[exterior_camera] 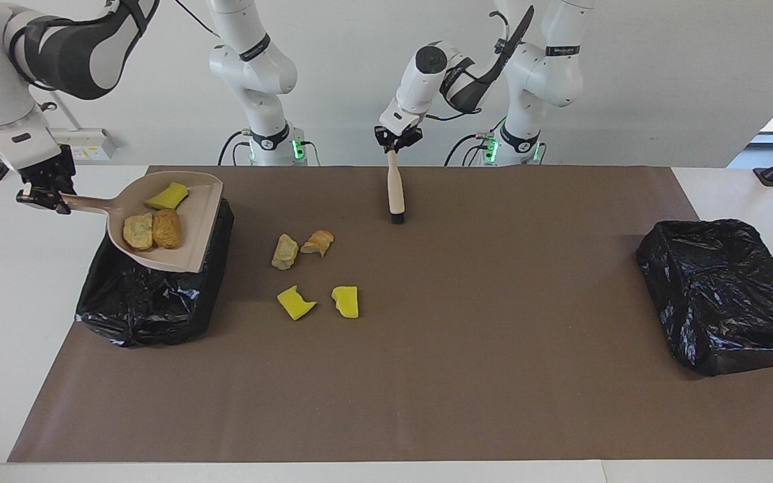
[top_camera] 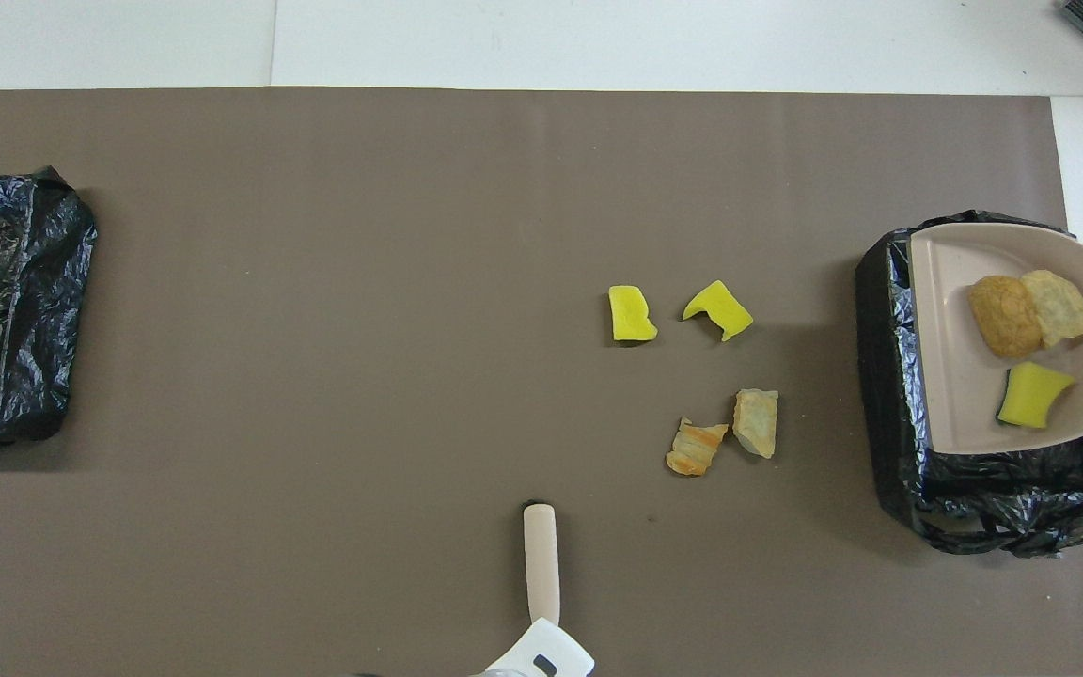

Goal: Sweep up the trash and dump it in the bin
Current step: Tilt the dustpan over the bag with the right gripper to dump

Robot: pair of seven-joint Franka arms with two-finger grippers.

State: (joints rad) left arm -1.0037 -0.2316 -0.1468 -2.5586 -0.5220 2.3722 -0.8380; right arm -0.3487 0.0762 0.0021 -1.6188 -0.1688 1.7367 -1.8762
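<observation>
1. While held level over the black-lined bin (exterior_camera: 151,302) at the right arm's end of the bench (exterior_camera: 427,376), dustpan (exterior_camera: 192,228) keeps three trash chunks (exterior_camera: 153,229) aboard; handle clamped in right hand (exterior_camera: 43,194).
2. Awaiting tipping, probably.
3. Left hand (exterior_camera: 396,144), closed on upright brush (exterior_camera: 396,191), parked clear, bristles near the bench.
4. Four chunks (exterior_camera: 306,268) left on the bench between brush and bin.

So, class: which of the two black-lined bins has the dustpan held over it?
The bin toward the right arm's end; the dustpan hangs over it. The other bin has nothing above.
</observation>
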